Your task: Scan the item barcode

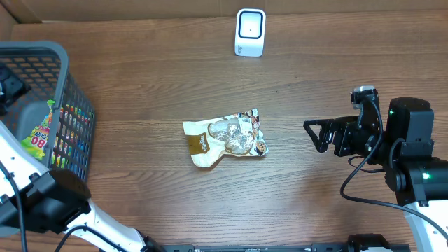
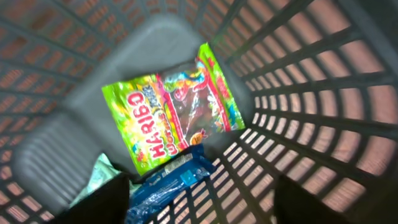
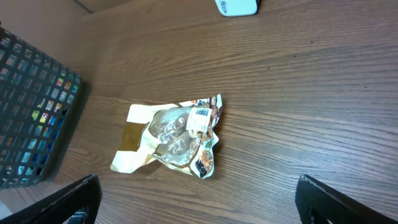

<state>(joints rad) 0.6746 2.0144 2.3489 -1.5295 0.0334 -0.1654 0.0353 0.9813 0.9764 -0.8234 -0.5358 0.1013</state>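
Observation:
A crumpled cream and gold snack bag (image 1: 225, 138) lies flat in the middle of the table. The right wrist view shows the same bag (image 3: 171, 137) with a white barcode label (image 3: 200, 119) facing up. The white scanner (image 1: 250, 31) stands at the far edge. My right gripper (image 1: 315, 135) hovers to the right of the bag, open and empty (image 3: 202, 205). My left gripper (image 2: 202, 208) is down inside the basket, jaws apart and holding nothing. It hangs above a green Haribo bag (image 2: 171, 106) and a blue packet (image 2: 168, 180).
The dark mesh basket (image 1: 42, 52) stands at the table's left edge, with colourful packets showing through its wall (image 3: 31, 106). Bare wooden tabletop (image 1: 336, 63) lies between the bag, the scanner and the right arm.

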